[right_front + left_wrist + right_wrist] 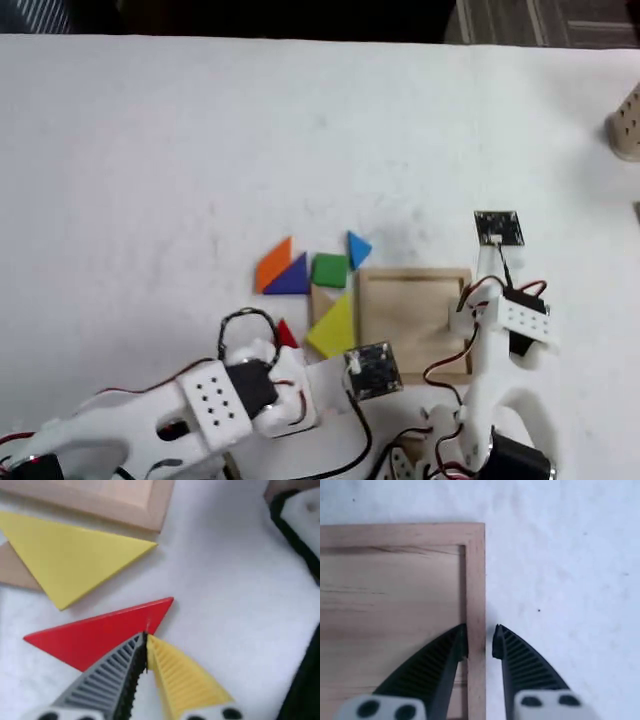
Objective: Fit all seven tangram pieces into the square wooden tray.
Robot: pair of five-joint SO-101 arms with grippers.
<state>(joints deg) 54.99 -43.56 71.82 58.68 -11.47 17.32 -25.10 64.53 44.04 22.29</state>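
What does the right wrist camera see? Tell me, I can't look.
The right gripper straddles the rim of the wooden tray, near one corner. One finger is inside the tray and the other is outside, over the white table.

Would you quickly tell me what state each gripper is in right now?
Left gripper: shut, tips at the edge of the red triangle.
Right gripper: open, astride one wall of the wooden tray.
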